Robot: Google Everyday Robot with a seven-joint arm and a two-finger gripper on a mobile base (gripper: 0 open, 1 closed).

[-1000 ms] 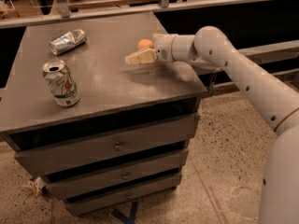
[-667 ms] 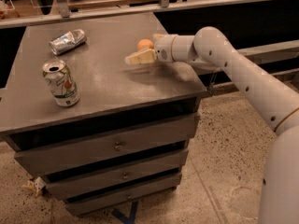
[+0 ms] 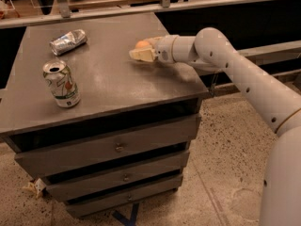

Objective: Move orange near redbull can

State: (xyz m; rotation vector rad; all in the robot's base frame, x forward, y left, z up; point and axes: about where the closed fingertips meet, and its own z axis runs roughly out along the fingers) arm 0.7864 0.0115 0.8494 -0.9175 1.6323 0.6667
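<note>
A: where's orange [image 3: 142,44]?
B: small, round, plain orange skin, end effector [image 3: 139,51] closing around it over table [image 3: 117,86], right rear
A: redbull can [image 3: 68,42]?
B: crumpled silver, lying on its side at back left, well apart

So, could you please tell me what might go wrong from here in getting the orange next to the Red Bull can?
1. The orange is round and sits right at the gripper, above the table's right rear. How firmly it is held is unclear, so it might slip and roll off.
2. The redbull can lies on its side near the far left corner, so a nudge from the arriving orange could roll it over the edge.
</note>
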